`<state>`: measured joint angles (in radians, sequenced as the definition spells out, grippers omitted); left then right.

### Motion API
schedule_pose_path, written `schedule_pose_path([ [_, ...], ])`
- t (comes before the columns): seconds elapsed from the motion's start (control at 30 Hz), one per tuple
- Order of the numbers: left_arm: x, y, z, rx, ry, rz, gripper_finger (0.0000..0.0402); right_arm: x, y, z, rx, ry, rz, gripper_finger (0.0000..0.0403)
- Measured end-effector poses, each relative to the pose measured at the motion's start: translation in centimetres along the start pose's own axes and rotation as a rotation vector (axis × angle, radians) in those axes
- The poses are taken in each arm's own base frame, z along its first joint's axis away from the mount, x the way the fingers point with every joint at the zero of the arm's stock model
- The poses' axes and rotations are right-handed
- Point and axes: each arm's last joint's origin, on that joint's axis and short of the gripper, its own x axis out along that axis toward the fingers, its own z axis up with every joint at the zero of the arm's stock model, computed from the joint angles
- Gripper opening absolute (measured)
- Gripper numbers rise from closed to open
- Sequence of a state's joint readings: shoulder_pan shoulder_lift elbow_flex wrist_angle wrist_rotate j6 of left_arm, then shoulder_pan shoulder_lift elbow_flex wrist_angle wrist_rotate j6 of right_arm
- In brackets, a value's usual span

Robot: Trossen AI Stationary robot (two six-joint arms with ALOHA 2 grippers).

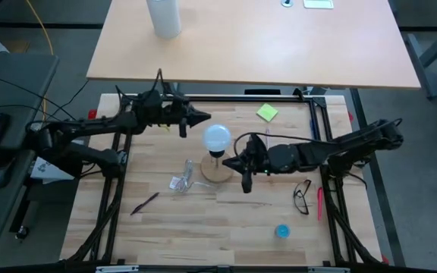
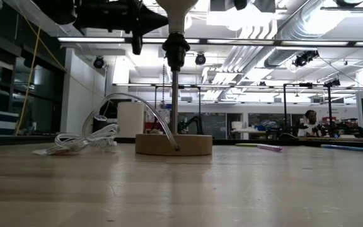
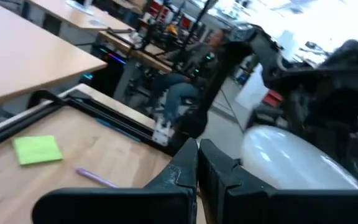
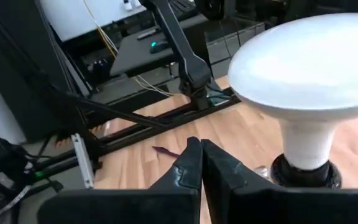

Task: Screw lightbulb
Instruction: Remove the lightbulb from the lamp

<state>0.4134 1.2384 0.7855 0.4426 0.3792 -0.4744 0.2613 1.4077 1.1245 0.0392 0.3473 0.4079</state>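
Lightbulb (image 1: 217, 137) sits upright in the black socket (image 2: 175, 47) on the post of the round wooden base (image 1: 217, 171), mid-table; how deep it is seated we cannot tell. Our right gripper (image 1: 246, 185) hangs just beside the base, fingers (image 4: 194, 165) pressed together on nothing. Our left gripper (image 1: 205, 116) hovers near the globe, likewise closed and empty. A green sticky note (image 1: 267, 113) lies farther back.

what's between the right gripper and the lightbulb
Nothing: in the high view, only the round wooden base shows in the gap between the shut right gripper and the lightbulb seated on its socket.
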Motion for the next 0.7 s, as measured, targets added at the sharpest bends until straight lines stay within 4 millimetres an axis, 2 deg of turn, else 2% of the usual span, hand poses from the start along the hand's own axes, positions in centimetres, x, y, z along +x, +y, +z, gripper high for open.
schedule_pose_path([
  [0.13, 0.3, -0.9, -0.3, 0.006, 0.019, -0.032, 0.0, 0.2, -0.4, 1.0, -0.04, -0.016, -0.005, 0.0],
  [0.27, 0.1, -1.4, -0.3, 0.005, 0.032, -0.034, 0.0, 0.4, -1.2, 1.0, -0.057, 0.02, -0.044, 0.0],
  [0.7, 0.2, -1.6, -0.5, -0.004, 0.047, -0.036, 0.0, 0.7, -2.0, 1.3, -0.068, 0.025, -0.066, 0.0],
])
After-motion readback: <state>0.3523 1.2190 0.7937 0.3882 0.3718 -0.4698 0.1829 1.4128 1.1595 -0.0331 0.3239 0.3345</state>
